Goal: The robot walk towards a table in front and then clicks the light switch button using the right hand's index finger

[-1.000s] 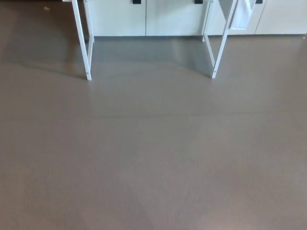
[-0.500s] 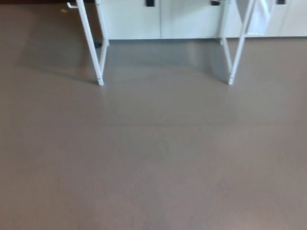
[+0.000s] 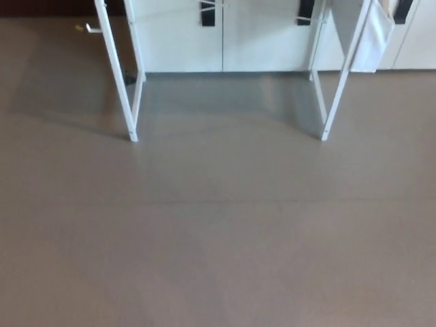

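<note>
Looking down from my head, I see mostly a smooth grey-brown floor (image 3: 218, 238), matt with a soft sheen, filling the lower and middle parts of the view. A faint thin line crosses it from side to side about halfway down.

At the top stand the thin white metal legs of the table: the left pair of table legs (image 3: 122, 82) slants down to a foot on the floor, and the right pair of table legs (image 3: 334, 88) does the same on the other side. Each pair meets near its foot in a narrow V. The tabletop itself is cut off by the upper edge, so I cannot see its surface. The light switch button is not visible anywhere in this view; I cannot tell where it sits.

Behind the legs runs a row of white flat-fronted cabinets (image 3: 259, 41) with dark handles (image 3: 208, 13) near the top edge. A pale white cloth (image 3: 375, 41) hangs down beside the right pair of legs. At the far left a small white hook-like piece (image 3: 92, 28) sticks out beside the left legs, against the floor just below a dark strip.

Neither of my hands shows, nor my arms, so I cannot tell whether my fingers are spread, pressed together or holding anything
</note>
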